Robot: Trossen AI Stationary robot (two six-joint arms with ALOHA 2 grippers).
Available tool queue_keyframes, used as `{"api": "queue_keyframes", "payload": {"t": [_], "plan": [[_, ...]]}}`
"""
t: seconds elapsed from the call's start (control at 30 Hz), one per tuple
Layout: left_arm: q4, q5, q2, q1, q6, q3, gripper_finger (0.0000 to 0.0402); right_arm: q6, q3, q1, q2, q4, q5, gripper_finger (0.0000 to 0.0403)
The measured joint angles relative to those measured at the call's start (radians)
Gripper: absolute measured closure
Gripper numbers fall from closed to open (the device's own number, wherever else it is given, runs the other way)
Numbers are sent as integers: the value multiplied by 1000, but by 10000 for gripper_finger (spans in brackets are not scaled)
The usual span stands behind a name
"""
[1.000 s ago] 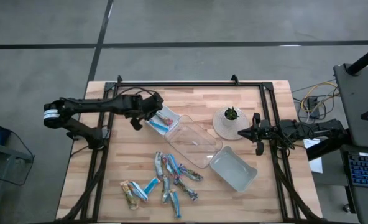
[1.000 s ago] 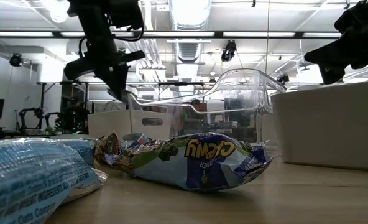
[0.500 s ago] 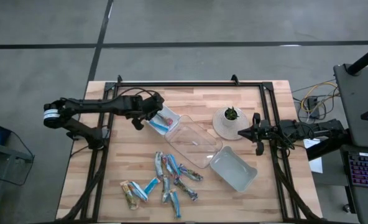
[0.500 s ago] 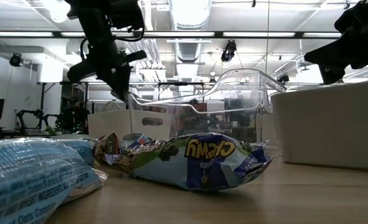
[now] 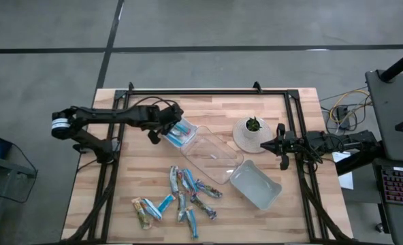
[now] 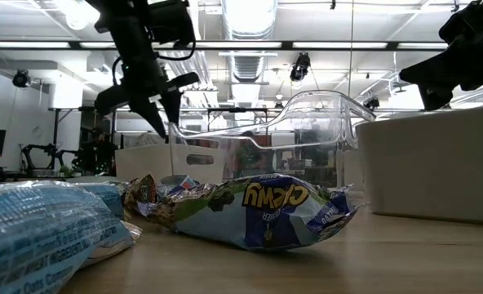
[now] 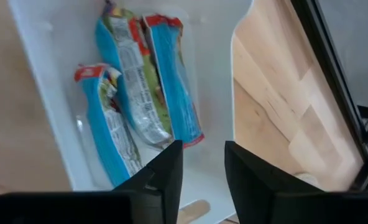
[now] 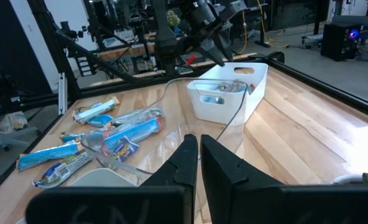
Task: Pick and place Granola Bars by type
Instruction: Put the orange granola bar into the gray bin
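Granola bars (image 5: 184,197) lie mostly in a loose heap on the near part of the tabletop (image 5: 208,109); three blue-wrapped ones (image 7: 140,109) already sit in the white tray (image 5: 179,132) at the far left. I have the left gripper (image 5: 165,124) hovering just above that tray, jaws a little apart and holding nothing, so I judge a drop is done. Next I must swing it to the heap and pick a bar of matching type. The right gripper (image 5: 281,146) waits beside the potted plant (image 5: 253,125), jaws closed and empty.
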Motion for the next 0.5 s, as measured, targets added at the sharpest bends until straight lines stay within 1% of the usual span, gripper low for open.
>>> {"api": "queue_keyframes", "payload": {"t": [0.27, 0.37, 0.43, 0.5], "plan": [[18, 0, 9, -7, 15, 0, 300, 0, 0, 0, 0, 0, 0, 390], [14, 0, 9, -13, 69, 0, 302, 0, 0, 0, 0, 0, 0, 390], [8, 7, 9, -17, 83, 0, 312, 0, 0, 0, 0, 0, 0, 390], [2, 18, 9, -18, 85, 0, 332, 0, 0, 0, 0, 0, 0, 390]]}}
